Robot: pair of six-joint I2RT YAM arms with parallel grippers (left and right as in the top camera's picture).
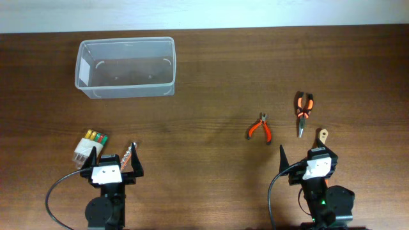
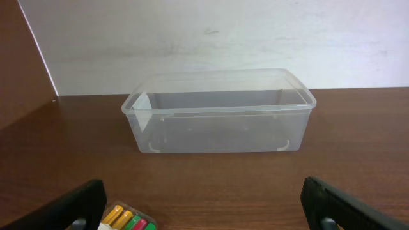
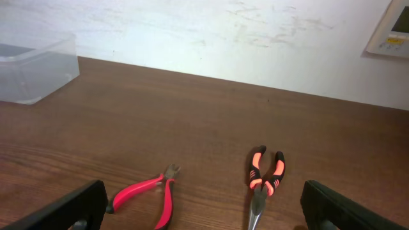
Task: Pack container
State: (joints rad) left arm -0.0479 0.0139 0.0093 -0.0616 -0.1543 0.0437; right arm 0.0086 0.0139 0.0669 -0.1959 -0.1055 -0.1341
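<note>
At the near edge my left gripper [image 1: 114, 156] sits spread wide with a small pack of coloured pieces [image 1: 89, 144] and a thin metal bit [image 1: 129, 153] close by its fingers, so a careless descent could knock one while taking the other. Beyond the right gripper [image 1: 302, 148], equally spread, the red cutters [image 1: 259, 128] and orange-and-black pliers [image 1: 303, 110] lie flat, and their slim handles may slip from a pinch. The container [image 1: 126, 67] stands empty at the far left, a long carry from them, and looks light enough to skid if bumped.

Right wrist view: left edge cuts the container [image 3: 35, 67], bottom edge the orange-black pliers [image 3: 257, 169]
</note>
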